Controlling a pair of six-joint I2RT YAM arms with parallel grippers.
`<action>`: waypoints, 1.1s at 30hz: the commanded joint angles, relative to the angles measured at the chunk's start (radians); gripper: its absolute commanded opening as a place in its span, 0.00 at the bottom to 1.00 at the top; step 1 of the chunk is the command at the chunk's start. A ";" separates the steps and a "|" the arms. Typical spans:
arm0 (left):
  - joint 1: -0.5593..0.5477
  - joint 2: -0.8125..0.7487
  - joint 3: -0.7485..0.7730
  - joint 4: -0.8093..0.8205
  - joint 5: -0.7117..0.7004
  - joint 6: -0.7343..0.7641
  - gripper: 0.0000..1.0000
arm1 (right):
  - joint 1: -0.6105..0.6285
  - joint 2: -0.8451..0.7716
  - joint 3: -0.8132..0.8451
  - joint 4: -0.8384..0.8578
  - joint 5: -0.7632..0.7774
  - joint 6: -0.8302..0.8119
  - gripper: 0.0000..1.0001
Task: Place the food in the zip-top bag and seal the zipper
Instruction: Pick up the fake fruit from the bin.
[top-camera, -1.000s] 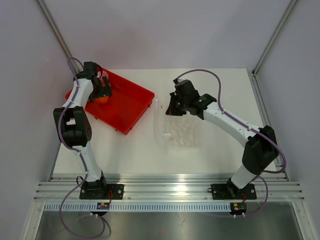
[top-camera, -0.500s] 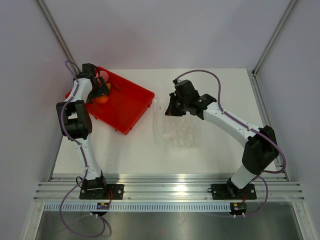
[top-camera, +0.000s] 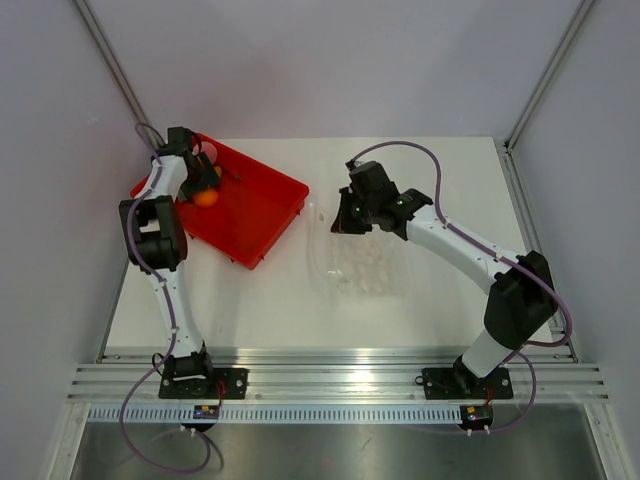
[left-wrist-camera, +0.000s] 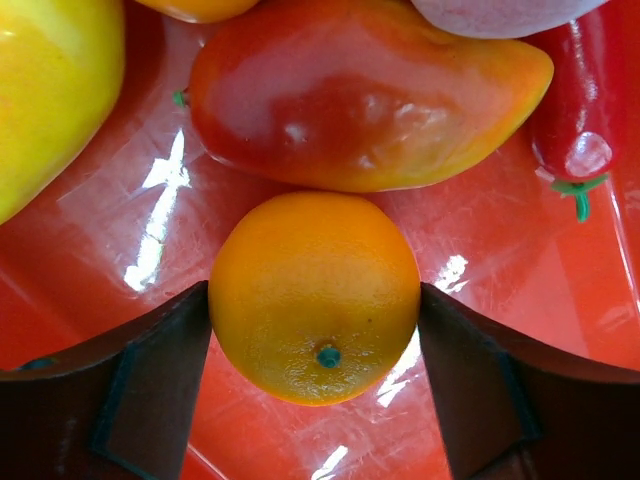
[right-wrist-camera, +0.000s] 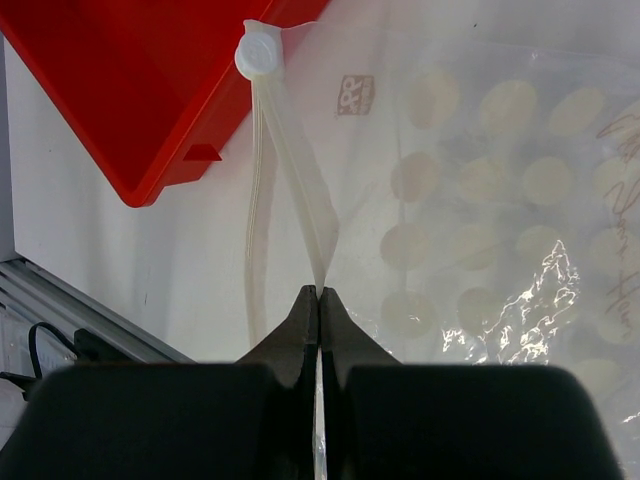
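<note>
One orange ball (left-wrist-camera: 315, 285) gripped in L hand (left-wrist-camera: 315, 305), R hand (right-wrist-camera: 319, 292) pinching one bag (right-wrist-camera: 480, 190) edge

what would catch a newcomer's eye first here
The bright red tray at the far left of the table, where the left hand grips an orange ball beside a red-orange oval piece. Next, the right hand at centre, shut on the mouth edge of the clear zip-top bag beside the tray, holding that edge up off the table.

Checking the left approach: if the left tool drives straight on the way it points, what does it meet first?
The orange ball, already between the fingers of the left tool and seemingly touching both; right behind it, the red tray floor. Depth is unclear.
</note>
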 joint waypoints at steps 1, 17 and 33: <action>0.005 -0.001 0.032 0.032 0.029 -0.001 0.75 | 0.009 -0.039 -0.005 0.019 0.005 0.009 0.00; -0.012 -0.395 -0.280 0.102 0.156 0.029 0.04 | 0.009 0.076 0.130 0.024 -0.049 -0.005 0.00; -0.133 -0.576 -0.332 0.086 0.521 0.034 0.00 | 0.009 0.429 0.598 -0.011 -0.181 0.049 0.00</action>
